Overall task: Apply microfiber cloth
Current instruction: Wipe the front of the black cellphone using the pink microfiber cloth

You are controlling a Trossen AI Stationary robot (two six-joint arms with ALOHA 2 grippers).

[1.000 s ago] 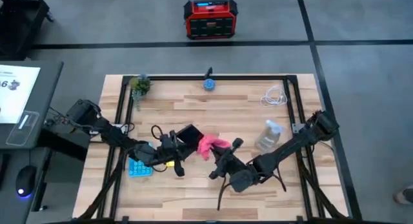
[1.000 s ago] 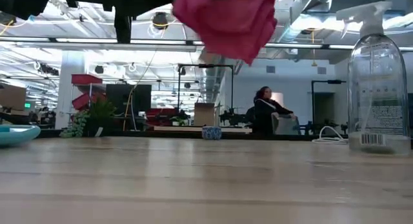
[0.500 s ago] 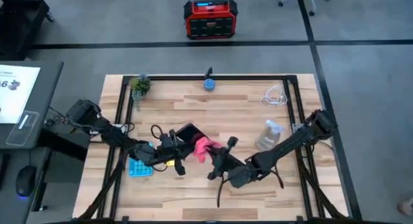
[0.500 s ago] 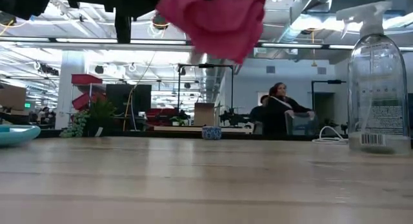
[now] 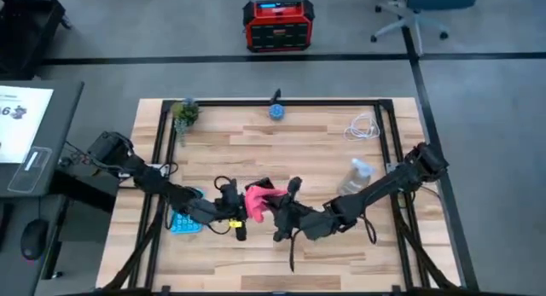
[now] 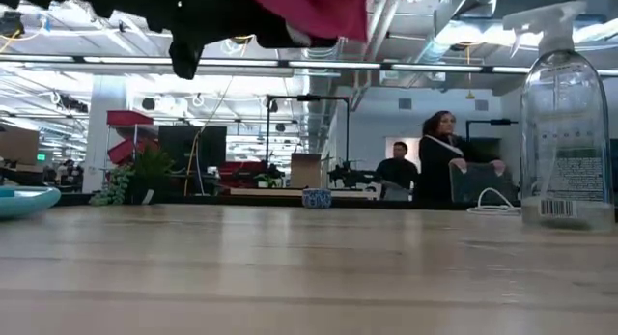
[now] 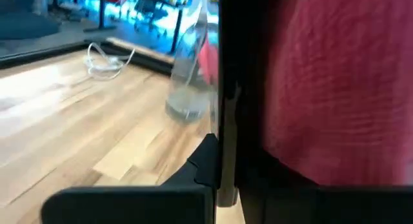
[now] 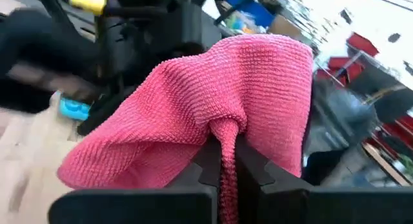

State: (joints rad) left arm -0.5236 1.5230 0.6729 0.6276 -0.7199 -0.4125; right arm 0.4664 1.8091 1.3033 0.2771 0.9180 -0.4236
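Note:
The pink-red microfiber cloth [image 5: 256, 200] hangs bunched above the middle of the table, with my right gripper [image 5: 278, 211] shut on it. The cloth lies against a black phone [image 5: 260, 185], on which my left gripper [image 5: 239, 207] is shut. In the left wrist view the phone's edge [image 7: 227, 88] stands upright, with the cloth [image 7: 335, 82] spread over the face beside it. The low view shows only the cloth's lower part [image 6: 314, 7] at the top, clear of the table. My left gripper pinches the phone's lower edge [image 7: 226, 175] between its two fingers, coming from the table's left. The phone stands on edge, lifted clear of the table. My right gripper pinches a gathered fold of the cloth [image 8: 226, 143] between its two fingers, coming from the table's right. The cloth fans out past the fingertips and lies against the phone, clear of the table.
A light blue calculator [image 5: 182, 221] lies under the left arm. A clear spray bottle [image 5: 357, 177] stands right of centre. At the far edge are a white cable [image 5: 365, 127], a small blue cup [image 5: 276, 112] and a plant [image 5: 184, 113].
My right gripper has carried the cloth toward the table's left and up against the phone, and it now covers most of it. In the low view the cloth has risen toward the top. My left gripper has kept hold of the phone.

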